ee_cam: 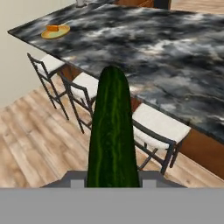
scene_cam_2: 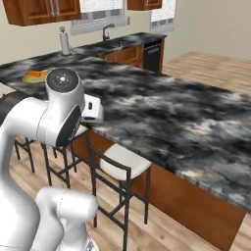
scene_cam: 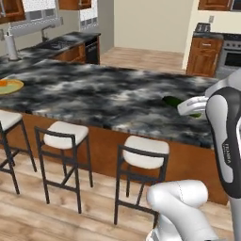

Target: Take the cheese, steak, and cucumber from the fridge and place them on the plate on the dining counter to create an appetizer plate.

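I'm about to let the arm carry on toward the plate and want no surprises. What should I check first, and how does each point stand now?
1. Cucumber in the gripper: ok, it juts straight out from the hand.
2. Fingers' contact on it: cannot tell, the cucumber covers them.
3. Plate on the dining counter: ok, near the far corner.
4. Room on the plate: ok, the orange cheese sits on it, with bare rim beside it.
5. Steak on the plate: cannot tell.
6. Stools under the counter edge: ok, below the stone top.
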